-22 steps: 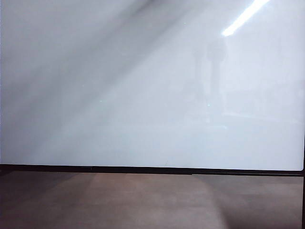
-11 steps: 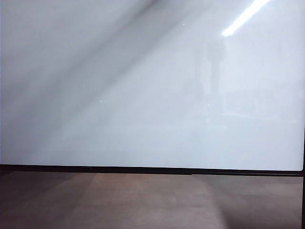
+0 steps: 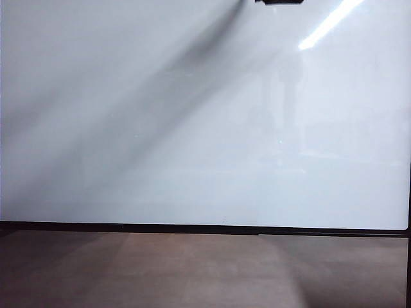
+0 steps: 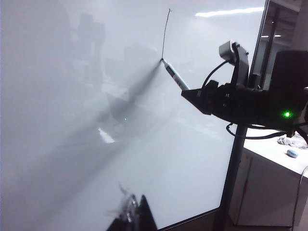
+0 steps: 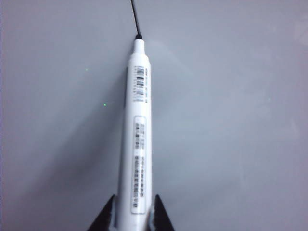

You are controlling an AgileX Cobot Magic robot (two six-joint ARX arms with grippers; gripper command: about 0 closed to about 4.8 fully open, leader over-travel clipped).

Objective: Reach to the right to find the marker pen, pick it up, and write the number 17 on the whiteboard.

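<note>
I am watching my right hand [image 5: 131,222] clamping the back end of the white cylindrical marker pen [image 5: 137,130], with its black tip touching the large glossy white whiteboard [image 3: 192,141] at the lower end of a thin dark vertical stroke [image 4: 165,33]. In the left wrist view that same right hand [image 4: 190,94] is reaching in from the side, holding the marker slanted against the panel high on the board; in the exterior view only a dark sliver of it is showing at the top edge.

My left hand [image 4: 134,219] is hanging back low in front of the board, away from the writing and holding nothing; its black tips are barely showing, so I cannot tell whether they are apart or together.

I am judging this stroke to be the "1", with the "7" not yet written.

What is worrying me: the grip sits far from the tip, so pressing too hard could be pivoting the pen in the fingers and skewing the line; pressing too lightly, the ink could be skipping. Writing this high, the "7" could also run off the board's top.
</note>
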